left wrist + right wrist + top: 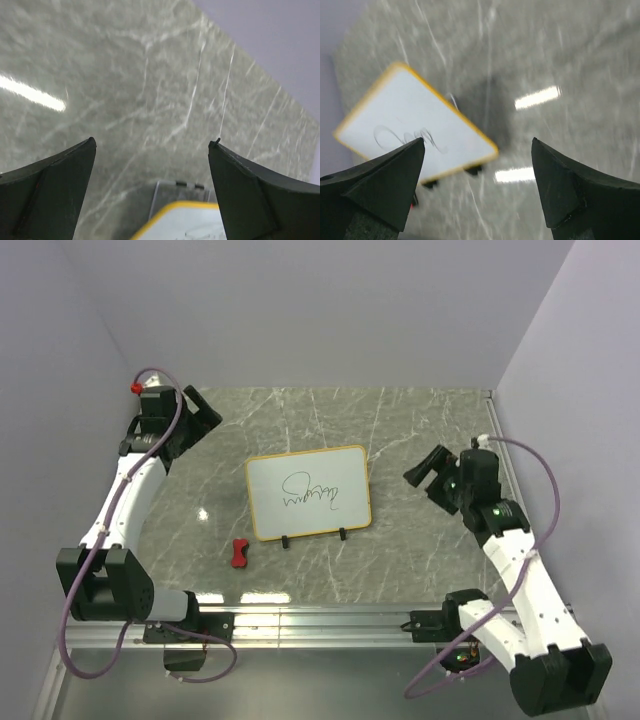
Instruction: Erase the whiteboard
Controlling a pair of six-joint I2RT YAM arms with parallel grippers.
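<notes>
- Nothing is erased yet: I see the black scribble (300, 490) on the whiteboard (309, 505), untouched.
- The board stands propped up mid-table (420, 420), between the two arms, its black feet toward me.
- The red eraser (238, 553) lies on the table just off the board's near-left corner; no gripper is touching it.
- Left gripper (205, 412) is spread wide and empty, far left, well apart from the board.
- Right gripper (425, 472) is also spread and empty, hanging near the board's right edge.
- Left to do, I reckon: pick up the eraser, then wipe.
- No containers in view.
</notes>
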